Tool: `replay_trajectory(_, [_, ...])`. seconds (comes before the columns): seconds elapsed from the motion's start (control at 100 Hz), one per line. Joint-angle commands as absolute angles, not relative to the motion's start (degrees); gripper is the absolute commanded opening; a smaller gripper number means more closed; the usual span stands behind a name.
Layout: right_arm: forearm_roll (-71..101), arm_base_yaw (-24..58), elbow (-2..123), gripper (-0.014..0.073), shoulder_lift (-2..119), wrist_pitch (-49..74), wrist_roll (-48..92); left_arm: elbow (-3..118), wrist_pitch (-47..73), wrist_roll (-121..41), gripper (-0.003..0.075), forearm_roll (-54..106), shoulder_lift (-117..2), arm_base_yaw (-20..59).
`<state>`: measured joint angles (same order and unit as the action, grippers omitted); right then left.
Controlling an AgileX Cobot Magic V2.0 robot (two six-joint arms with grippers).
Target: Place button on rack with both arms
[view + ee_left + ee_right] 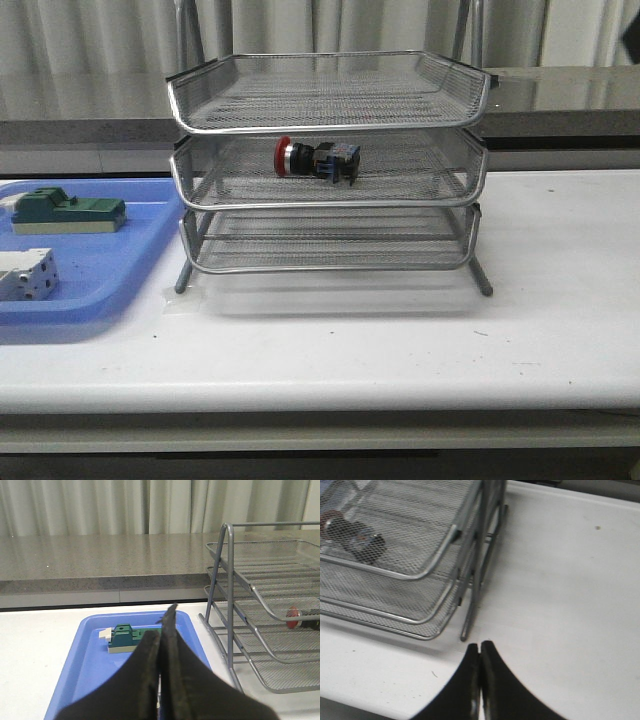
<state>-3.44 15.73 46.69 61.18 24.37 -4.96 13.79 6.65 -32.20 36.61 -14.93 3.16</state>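
The button (317, 160) lies on its side in the middle tray of the rack (328, 165), red cap toward the left and block body toward the right, roughly midway along the tray. I judge the placement done. From my station, the left gripper (161, 650) has its fingers pressed together with nothing between them; it hangs above the blue tray (90, 665), which holds a green block (124, 637). The right gripper (479, 652) is likewise closed and empty, held high and well clear of the rack, off to the right.

What I see as the risks from here:
- The right gripper is well clear of the rack's leg; only a sideways sweep back toward it could knock the frame and jolt the trays.
- The button rests on open mesh, unsecured; its round cap may let it roll if the rack is jarred.
- The trays may slide, so a nudge at a rim could shift the middle one.
- The left gripper could clip the rack's upright post if it swings inward.
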Motion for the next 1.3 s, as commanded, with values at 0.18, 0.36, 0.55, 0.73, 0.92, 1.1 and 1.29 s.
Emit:
replay_trajectory(0.18, [-5.1,10.7,39.4,-0.0060,46.1,22.4,-4.4,15.4,2.6,-31.8,-0.0020,37.3,-15.3,3.1])
replay_trajectory(0.36, [-5.2,10.7,33.1,-0.0060,36.0,22.3,-4.4,15.4,2.6,-31.8,-0.0020,37.3,-15.3,3.1])
replay_trajectory(0.55, [-5.3,10.7,27.5,-0.0060,26.0,22.3,-4.4,15.4,2.6,-31.8,-0.0020,37.3,-15.3,3.1])
replay_trajectory(0.73, [-5.4,10.7,25.7,-0.0060,20.8,23.5,-4.4,15.4,2.6,-31.8,-0.0020,37.3,-15.3,3.1])
replay_trajectory(0.92, [-5.4,10.7,25.7,-0.0060,20.4,23.6,-4.4,15.4,2.6,-31.8,-0.0020,37.3,-15.3,3.1])
replay_trajectory(1.1, [-5.4,10.7,25.7,-0.0060,20.4,23.6,-4.4,15.4,2.6,-31.8,-0.0020,37.3,-15.3,3.1])
replay_trajectory(1.29, [-5.4,10.7,25.7,-0.0060,20.4,23.6,-4.4,15.4,2.6,-31.8,-0.0020,37.3,-15.3,3.1])
